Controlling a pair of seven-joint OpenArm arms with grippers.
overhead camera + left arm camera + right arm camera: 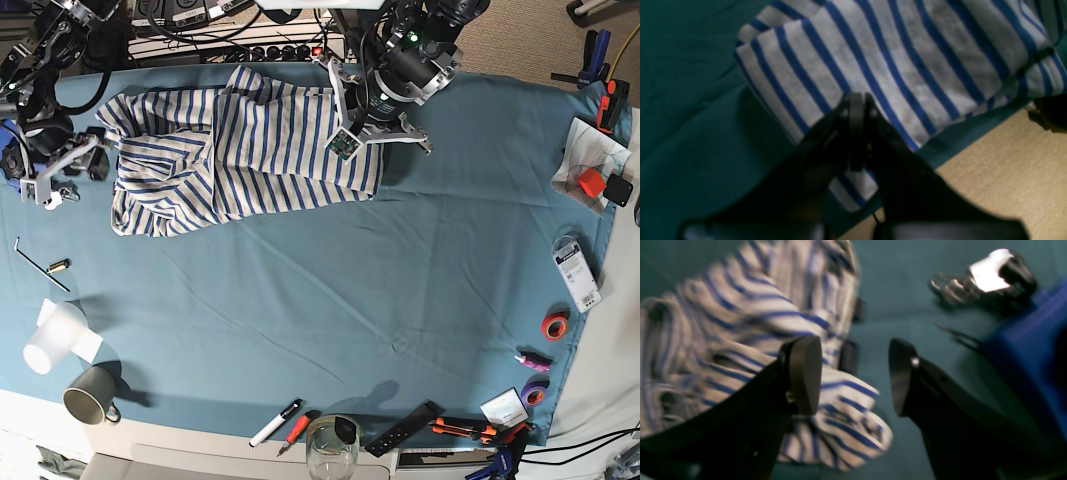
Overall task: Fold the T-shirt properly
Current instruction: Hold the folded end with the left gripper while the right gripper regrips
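The T-shirt [230,160], white with thin blue stripes, lies crumpled at the back left of the teal table cloth [400,280]. My left gripper [857,106] is shut above the shirt near the table's far edge; in the base view it sits at the shirt's right side [352,138]. My right gripper [851,380] is open and empty, with one finger [803,373] over a bunched sleeve [840,420] and the other over bare cloth. In the base view it is at the shirt's left end [95,158].
Beige floor [1007,173] lies beyond the table edge by the left gripper. A blue object [1023,350] and a shiny metal part [973,283] are right of the right gripper. A hex key [40,265], white cup [50,340], grey mug [85,400], markers [275,425] and tape rolls [555,325] line the table's edges.
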